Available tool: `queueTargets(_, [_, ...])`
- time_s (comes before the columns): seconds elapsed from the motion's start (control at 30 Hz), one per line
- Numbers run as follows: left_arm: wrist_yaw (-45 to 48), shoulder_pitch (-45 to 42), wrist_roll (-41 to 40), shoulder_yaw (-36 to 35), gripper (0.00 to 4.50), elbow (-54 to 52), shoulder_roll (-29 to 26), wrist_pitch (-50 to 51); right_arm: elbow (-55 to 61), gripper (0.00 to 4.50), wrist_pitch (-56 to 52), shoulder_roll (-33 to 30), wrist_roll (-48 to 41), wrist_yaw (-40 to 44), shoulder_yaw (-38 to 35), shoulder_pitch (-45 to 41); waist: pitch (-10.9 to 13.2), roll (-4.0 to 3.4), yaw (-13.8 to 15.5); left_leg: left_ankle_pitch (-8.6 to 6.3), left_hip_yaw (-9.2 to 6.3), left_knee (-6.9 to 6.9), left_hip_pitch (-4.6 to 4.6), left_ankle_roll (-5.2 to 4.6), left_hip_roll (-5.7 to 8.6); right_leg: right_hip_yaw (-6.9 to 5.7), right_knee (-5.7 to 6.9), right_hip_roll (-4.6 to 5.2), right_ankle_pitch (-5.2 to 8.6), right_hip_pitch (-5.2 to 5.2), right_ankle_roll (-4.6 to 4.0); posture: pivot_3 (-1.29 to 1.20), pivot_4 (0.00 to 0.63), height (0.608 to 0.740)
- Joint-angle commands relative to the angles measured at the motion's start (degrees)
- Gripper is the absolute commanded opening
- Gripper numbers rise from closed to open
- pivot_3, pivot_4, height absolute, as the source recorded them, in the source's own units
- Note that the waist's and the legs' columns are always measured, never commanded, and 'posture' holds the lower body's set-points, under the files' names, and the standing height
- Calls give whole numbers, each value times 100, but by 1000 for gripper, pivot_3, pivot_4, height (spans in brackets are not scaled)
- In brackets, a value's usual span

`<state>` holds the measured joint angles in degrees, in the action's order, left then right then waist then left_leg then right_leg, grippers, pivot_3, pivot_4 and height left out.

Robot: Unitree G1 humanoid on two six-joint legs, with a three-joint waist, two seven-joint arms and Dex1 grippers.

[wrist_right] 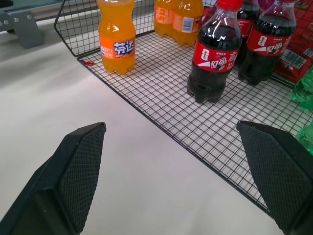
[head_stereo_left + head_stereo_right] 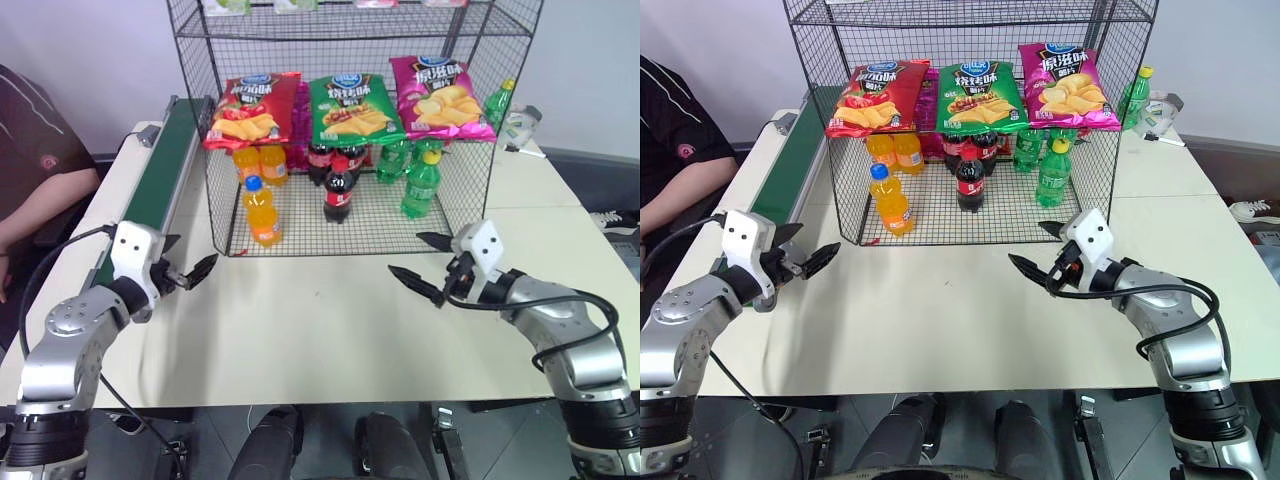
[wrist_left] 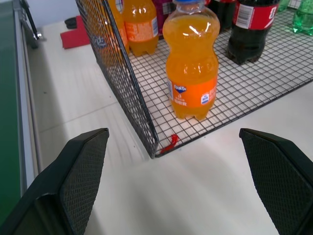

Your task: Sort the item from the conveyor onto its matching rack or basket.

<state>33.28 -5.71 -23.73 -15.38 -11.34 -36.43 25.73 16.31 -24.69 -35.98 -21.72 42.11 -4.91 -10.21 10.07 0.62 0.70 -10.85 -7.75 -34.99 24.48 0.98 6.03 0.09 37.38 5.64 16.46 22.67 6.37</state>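
Two grippers hung empty, jaws apart: left gripper (image 2: 190,272) at lower left, right gripper (image 2: 428,265) at lower right. Between them, orange soda bottle (image 2: 262,212) stood upright inside rack (image 2: 470,185). Likely light, stiff, slick; best gripped mid-label.

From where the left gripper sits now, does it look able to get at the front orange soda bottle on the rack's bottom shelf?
Probably yes. The left gripper is open and empty, and the orange soda bottle stands upright near the open front edge of the rack, with only bare table between. The rack's side mesh close beside the bottle leaves little room.
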Motion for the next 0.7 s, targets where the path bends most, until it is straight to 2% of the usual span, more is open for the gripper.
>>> queueTargets(0.03, [20,-46,1,-116,4454,-78,-11,-112,112,4500,133,45,-36,11,-44,-73,0,0,0,0,0,0,0,0,0,0,0,0,0,0,0,0,150,740])
queueTargets(0.7, [-124,115,68,-195,4454,-188,-14,-60,-92,4500,286,133,96,55,42,-205,0,0,-1,0,0,1,0,0,0,0,-1,0,0,0,0,0,150,740])
